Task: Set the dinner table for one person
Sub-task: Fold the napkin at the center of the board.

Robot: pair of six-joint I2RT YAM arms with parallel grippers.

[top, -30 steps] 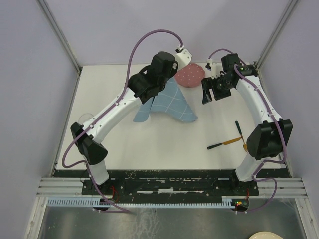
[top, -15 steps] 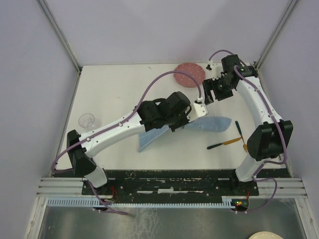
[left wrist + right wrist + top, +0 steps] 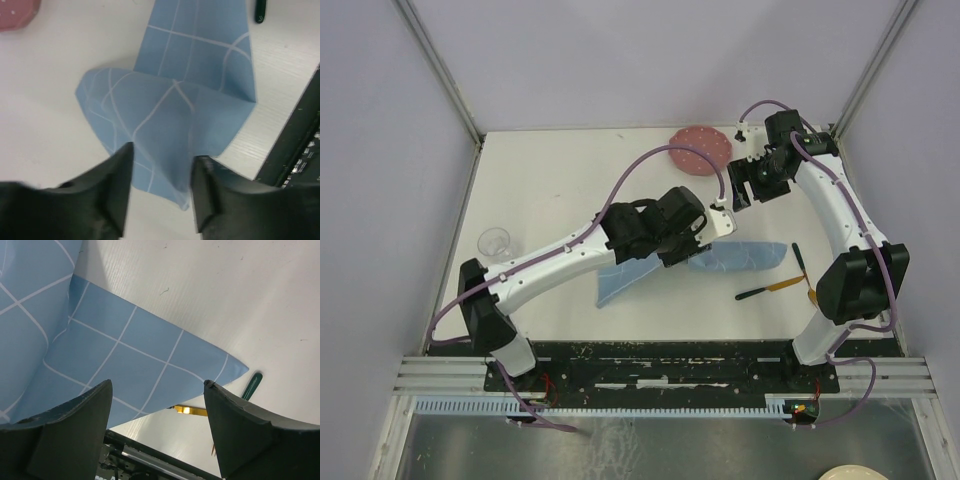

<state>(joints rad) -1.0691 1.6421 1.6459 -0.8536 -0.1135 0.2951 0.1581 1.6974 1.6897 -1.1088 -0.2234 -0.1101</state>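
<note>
A blue grid-patterned cloth placemat (image 3: 745,256) is still partly up in the air near the middle, dropping from my left gripper as it opens, its right-hand corner pointing toward a small cluster of cutlery (image 3: 775,286). There, a dark green handle (image 3: 798,257) is lying just beyond a black-handled piece with a yellow section. A pink speckled plate (image 3: 700,150) is sitting well apart at the far edge, and a clear glass (image 3: 494,242) is standing upright on its own far to the left.
</note>
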